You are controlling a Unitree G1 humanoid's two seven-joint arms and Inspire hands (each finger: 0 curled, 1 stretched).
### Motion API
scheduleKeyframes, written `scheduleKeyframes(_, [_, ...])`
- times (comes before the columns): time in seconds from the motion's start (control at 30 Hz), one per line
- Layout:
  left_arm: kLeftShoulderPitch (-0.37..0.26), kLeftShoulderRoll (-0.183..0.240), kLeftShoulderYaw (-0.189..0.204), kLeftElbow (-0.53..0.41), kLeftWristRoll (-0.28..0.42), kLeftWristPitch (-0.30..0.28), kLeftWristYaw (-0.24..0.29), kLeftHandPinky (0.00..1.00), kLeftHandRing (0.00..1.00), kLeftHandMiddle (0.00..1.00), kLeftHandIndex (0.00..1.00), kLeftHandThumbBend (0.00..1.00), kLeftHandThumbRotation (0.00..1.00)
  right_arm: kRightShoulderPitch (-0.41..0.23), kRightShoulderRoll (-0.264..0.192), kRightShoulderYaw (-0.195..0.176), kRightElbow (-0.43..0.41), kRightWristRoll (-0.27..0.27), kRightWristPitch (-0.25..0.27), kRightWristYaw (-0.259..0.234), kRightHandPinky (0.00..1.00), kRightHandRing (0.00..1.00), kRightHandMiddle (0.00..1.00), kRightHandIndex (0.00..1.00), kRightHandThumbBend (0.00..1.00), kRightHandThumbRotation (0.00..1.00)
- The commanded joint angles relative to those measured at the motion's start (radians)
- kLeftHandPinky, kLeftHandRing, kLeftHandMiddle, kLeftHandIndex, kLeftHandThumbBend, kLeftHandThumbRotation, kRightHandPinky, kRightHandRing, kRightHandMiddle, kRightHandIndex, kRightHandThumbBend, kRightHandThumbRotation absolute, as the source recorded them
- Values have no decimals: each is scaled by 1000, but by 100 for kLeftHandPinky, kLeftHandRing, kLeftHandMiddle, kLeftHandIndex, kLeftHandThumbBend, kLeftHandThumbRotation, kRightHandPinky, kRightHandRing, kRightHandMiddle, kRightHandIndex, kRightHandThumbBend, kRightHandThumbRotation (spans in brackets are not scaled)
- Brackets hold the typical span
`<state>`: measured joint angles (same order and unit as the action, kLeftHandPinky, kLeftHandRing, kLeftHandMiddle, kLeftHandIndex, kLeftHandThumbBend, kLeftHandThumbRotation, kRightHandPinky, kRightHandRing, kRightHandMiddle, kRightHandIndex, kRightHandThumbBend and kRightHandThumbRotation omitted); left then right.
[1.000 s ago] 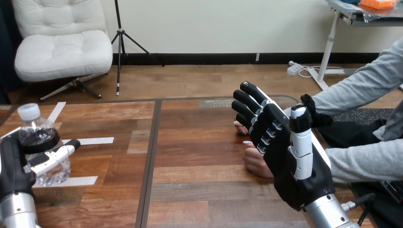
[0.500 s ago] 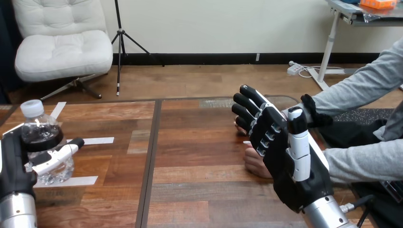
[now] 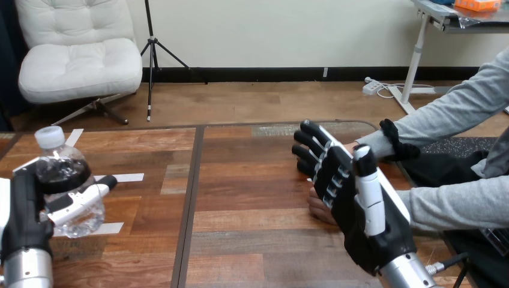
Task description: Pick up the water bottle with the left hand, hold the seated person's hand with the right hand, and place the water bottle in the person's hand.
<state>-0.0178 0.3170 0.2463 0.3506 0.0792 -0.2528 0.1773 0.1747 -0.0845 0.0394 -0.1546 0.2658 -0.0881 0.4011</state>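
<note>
A clear water bottle with a white cap is held up off the table at the left, leaning slightly. My left hand is shut on it, with the thumb across its front and the palm against its left side. My right hand is open at the right, its fingers straight and pointing away from me. It stands in front of the person's hands. The person's nearer hand rests on the table just past my palm. The farther hand is mostly hidden behind my fingers, with its wrist showing. I cannot tell whether my right hand touches either one.
White tape strips lie on the wooden table beside the bottle. A dark seam runs down the table between my two hands. The person's grey sleeves come in from the right edge.
My left hand has carried the bottle a little to the right and nearer the middle. My right hand has sunk slightly and drifted left, closer over the person's hands.
</note>
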Motion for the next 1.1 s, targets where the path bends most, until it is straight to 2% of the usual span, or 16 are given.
scheduleKeyframes(0.0, [-28,-14,-11,-291,-50,23,-43,31,36,40,43,73,0,-104,-25,-6,46,-26,-73,26,99,96,95,94,75,100])
scheduleKeyframes(0.17, [-11,-25,-16,-333,-50,30,-62,30,36,40,42,73,0,-119,-40,-14,70,-37,-80,38,100,96,95,94,73,100])
scheduleKeyframes(0.27, [0,-38,-18,-360,-57,45,-73,31,36,40,42,73,0,-132,-53,-17,88,-66,-103,35,99,95,95,94,72,100])
scheduleKeyframes(0.4, [6,-42,-20,-367,-50,38,-85,31,37,41,42,73,0,-145,-65,-24,110,-95,-130,32,95,94,94,93,72,100])
scheduleKeyframes(0.67, [17,-58,-22,-391,-45,44,-99,32,37,41,41,74,0,-193,-92,-43,198,-173,-216,-11,85,90,90,90,72,100])
scheduleKeyframes(0.9, [28,-71,-22,-415,-62,55,-120,32,37,41,41,72,0,-254,-136,-57,313,-184,-312,15,85,90,90,90,71,99])
scheduleKeyframes(1.07, [34,-75,-21,-425,-55,58,-126,31,37,41,41,72,0,-292,-163,-58,389,-206,-381,6,85,90,91,91,68,99])
